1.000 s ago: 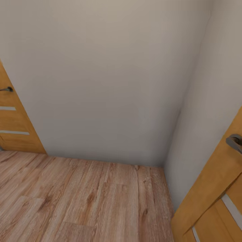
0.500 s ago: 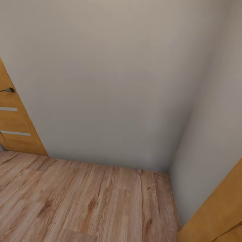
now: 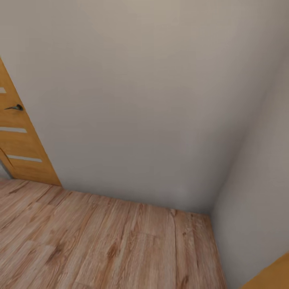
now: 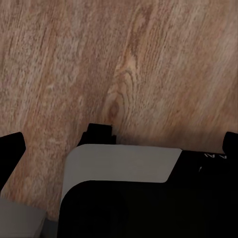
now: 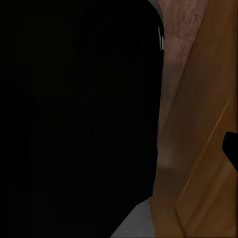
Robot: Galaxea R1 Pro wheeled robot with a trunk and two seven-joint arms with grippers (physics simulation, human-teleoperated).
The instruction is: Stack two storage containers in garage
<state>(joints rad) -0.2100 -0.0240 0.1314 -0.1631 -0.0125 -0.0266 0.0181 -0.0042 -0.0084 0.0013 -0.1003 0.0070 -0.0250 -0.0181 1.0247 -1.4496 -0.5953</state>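
At the left edge of the head view stands an orange wooden door [image 3: 20,148] with pale frosted strips and a dark lever handle [image 3: 15,107]. To its right a plain white wall [image 3: 136,104] fills the middle of the frame and meets a second wall [image 3: 261,200] in a corner at the lower right. Light wood plank flooring [image 3: 104,241] runs along the bottom, and a sliver of another orange panel [image 3: 273,279] shows at the bottom right corner.

The left wrist view looks down on the same wood grain [image 4: 124,64], with black and grey robot parts [image 4: 124,168] along the bottom; small white marks at the right are too blurred to read. I cannot tell whether the left gripper is released or clenched.

The right wrist view is mostly dark, with an orange wooden surface [image 5: 208,148] on its right side; I cannot tell that gripper's state either. This is a wood-floored room, not the garage.
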